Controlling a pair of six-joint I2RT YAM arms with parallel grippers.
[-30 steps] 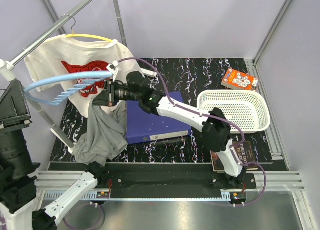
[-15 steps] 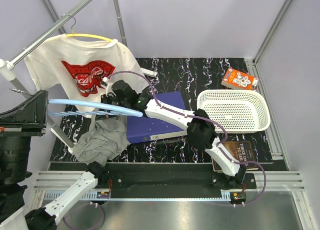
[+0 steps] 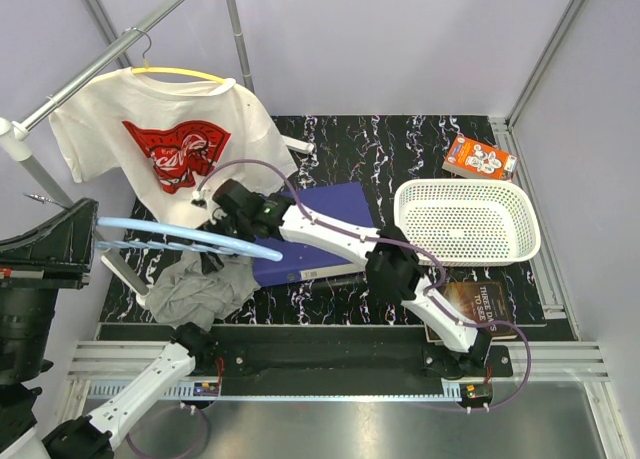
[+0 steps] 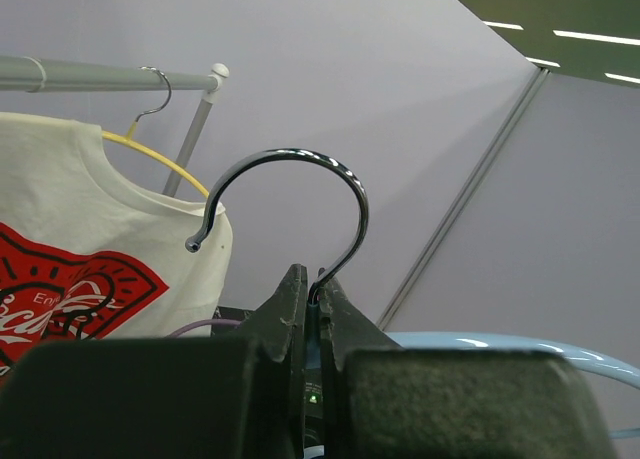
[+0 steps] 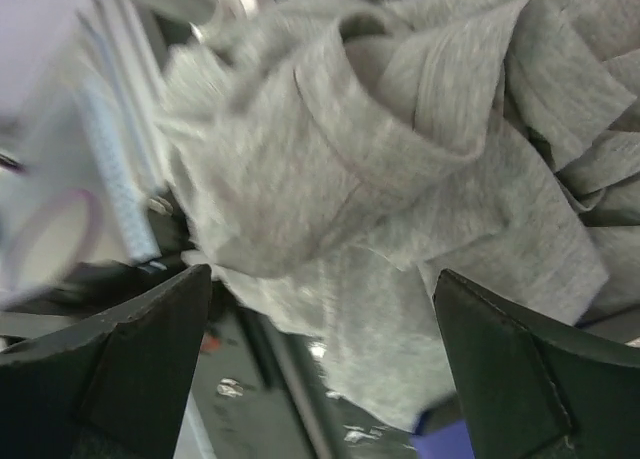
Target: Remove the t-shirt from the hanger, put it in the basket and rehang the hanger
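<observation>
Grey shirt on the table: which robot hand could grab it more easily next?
Right. The right hand hangs open just above the grey shirt; the left hand is shut on the blue hanger.

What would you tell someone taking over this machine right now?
Left gripper: shut on the metal hook of the blue hanger, held over the table's left side.
Right gripper: open, close above the gray t-shirt.
Gray t-shirt: crumpled on the table, near left, apparently clear of the hanger.
Done: shirt off the hanger.
Left: probably to grip the gray t-shirt, set the hanger down and retract both arms.
A white t-shirt hangs on a yellow hanger, untouched.
</observation>
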